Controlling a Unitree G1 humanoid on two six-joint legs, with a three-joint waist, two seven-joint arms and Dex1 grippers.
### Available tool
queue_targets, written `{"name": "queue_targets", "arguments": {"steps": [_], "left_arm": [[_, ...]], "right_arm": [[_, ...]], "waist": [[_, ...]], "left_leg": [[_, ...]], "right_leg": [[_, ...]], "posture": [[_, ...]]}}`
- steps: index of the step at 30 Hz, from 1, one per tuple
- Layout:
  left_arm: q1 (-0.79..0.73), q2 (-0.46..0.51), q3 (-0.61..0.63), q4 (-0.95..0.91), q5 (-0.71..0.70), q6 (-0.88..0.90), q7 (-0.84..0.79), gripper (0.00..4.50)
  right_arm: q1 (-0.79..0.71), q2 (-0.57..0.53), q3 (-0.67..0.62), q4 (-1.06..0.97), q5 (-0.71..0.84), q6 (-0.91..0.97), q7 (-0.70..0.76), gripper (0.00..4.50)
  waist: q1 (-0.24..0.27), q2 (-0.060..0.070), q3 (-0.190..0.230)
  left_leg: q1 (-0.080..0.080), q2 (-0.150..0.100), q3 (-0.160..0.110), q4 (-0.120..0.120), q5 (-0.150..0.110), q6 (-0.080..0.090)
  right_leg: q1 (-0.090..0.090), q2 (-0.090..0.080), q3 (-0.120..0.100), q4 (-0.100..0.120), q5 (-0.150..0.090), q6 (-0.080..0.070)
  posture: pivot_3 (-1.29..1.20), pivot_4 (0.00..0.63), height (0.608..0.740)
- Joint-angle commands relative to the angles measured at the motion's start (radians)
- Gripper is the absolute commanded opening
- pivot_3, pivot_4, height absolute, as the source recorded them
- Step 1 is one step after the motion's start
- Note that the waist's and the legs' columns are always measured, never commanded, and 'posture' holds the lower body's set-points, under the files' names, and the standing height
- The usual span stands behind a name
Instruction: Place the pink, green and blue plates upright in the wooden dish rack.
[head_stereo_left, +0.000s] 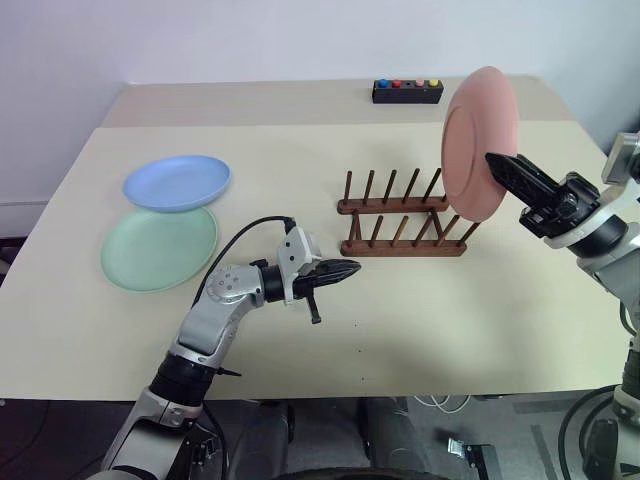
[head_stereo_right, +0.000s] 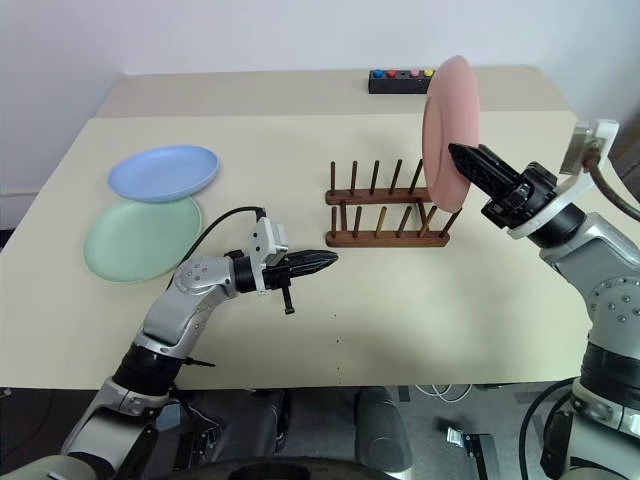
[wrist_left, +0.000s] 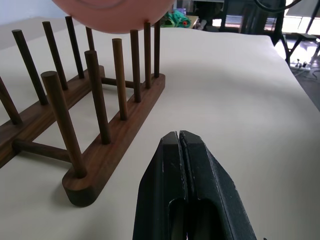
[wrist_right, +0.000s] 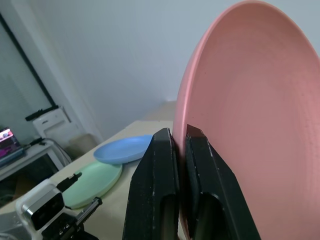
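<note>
**Pink plate held upright over rack's R end**

R gripper (head_stereo_right: 462, 158): jaws pinched on rim of pink plate (head_stereo_left: 480, 140), plate on edge, in the air above right end of wooden dish rack (head_stereo_left: 400, 215), not in a slot yet. Rack pegs all free. L gripper (head_stereo_left: 345, 268): jaws fully closed, nothing held, level, just left of rack; bare counter (head_stereo_left: 450, 320) around it. Blue plate (head_stereo_left: 177, 181) overlaps green plate (head_stereo_left: 158, 247), flat near counter's left edge, well apart from rack. Black button box (head_stereo_left: 407, 92) at far edge.

Silver arms, black fingers
Left gripper (head_stereo_left: 345, 268) carries a white wrist block (black cable looping from twelve o'clock).
</note>
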Motion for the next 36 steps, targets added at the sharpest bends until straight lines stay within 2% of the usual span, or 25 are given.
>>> {"name": "queue_targets", "arguments": {"steps": [1, 3, 9, 10, 22, 26, 30, 34, 36], "left_arm": [[-0.007, 0.004, 0.005, -0.038, -0.008, -0.003, 0.003, 0.0], [-0.005, 0.005, 0.005, -0.043, -0.008, 0.0, 0.006, 0.0], [0.0, 0.012, 0.006, -0.053, -0.011, 0.008, 0.012, 0.0], [0.0, 0.014, 0.006, -0.054, -0.012, 0.009, 0.013, 0.0], [-0.001, 0.021, 0.013, -0.051, -0.014, 0.009, 0.012, 0.0], [0.002, 0.03, 0.032, -0.056, -0.019, 0.011, 0.022, 0.0], [0.002, 0.039, 0.068, -0.062, -0.034, 0.017, 0.038, 0.0], [-0.003, 0.051, 0.086, -0.054, -0.04, 0.034, 0.044, 0.0], [-0.001, 0.056, 0.101, -0.051, -0.043, 0.04, 0.053, 0.54]], "right_arm": [[-0.015, 0.008, -0.034, 0.003, 0.031, -0.001, 0.001, 0.69], [-0.015, 0.011, -0.032, 0.009, 0.027, -0.003, 0.003, 1.32], [-0.018, 0.02, -0.033, 0.018, 0.002, -0.019, -0.012, 4.33], [-0.018, 0.02, -0.031, 0.02, -0.008, -0.023, -0.016, 4.43], [-0.042, -0.001, -0.044, 0.038, -0.135, -0.12, -0.055, 4.43], [-0.041, -0.035, -0.067, 0.032, -0.245, -0.211, -0.059, 4.43], [-0.064, -0.086, -0.055, 0.018, -0.423, -0.368, -0.061, 4.43], [-0.089, -0.146, 0.015, -0.045, -0.545, -0.455, -0.02, 4.43], [-0.117, -0.169, 0.074, -0.105, -0.567, -0.464, 0.012, 4.5]], "waist": [[0.0, 0.0, 0.0], [0.0, 0.0, 0.0], [0.0, 0.0, 0.0], [0.0, 0.0, 0.0], [0.0, 0.0, 0.0], [0.0, 0.0, 0.0], [0.0, 0.0, 0.0], [-0.006, 0.001, 0.0], [-0.007, 0.001, 0.0]], "left_leg": [[0.0, 0.0, 0.0, 0.0, 0.0, 0.0], [0.0, 0.0, 0.0, 0.0, 0.0, 0.0], [0.0, 0.0, 0.0, 0.0, 0.0, 0.0], [0.0, 0.0, 0.0, 0.0, 0.0, 0.0], [0.0, 0.0, 0.0, 0.0, 0.0, 0.0], [0.0, 0.0, 0.0, 0.0, 0.0, 0.0], [-0.001, 0.0, 0.0, 0.0, 0.0, 0.0], [-0.001, 0.0, 0.001, -0.001, 0.0, 0.0], [-0.001, 0.0, 0.001, -0.001, 0.0, 0.0]], "right_leg": [[0.0, 0.0, 0.0, 0.0, 0.0, 0.0], [0.0, 0.0, 0.0, 0.0, 0.0, 0.0], [0.0, 0.0, 0.0, 0.0, 0.0, 0.0], [0.0, 0.0, 0.0, 0.0, 0.0, 0.0], [0.0, 0.0, 0.0, 0.0, 0.0, 0.0], [-0.001, 0.0, 0.0, 0.0, 0.0, 0.0], [-0.001, 0.0, 0.0, 0.0, 0.0, 0.0], [-0.002, 0.0, 0.0, 0.0, 0.0, 0.0], [-0.002, 0.0, 0.0, 0.0, 0.0, 0.0]], "posture": [[0.0, 0.15, 0.74], [0.0, 0.15, 0.74], [0.0, 0.15, 0.74], [0.0, 0.15, 0.74], [0.0, 0.15, 0.74], [0.0, 0.15, 0.74], [0.0, 0.15, 0.74], [0.0, 0.15, 0.74], [0.0, 0.15, 0.74]]}}
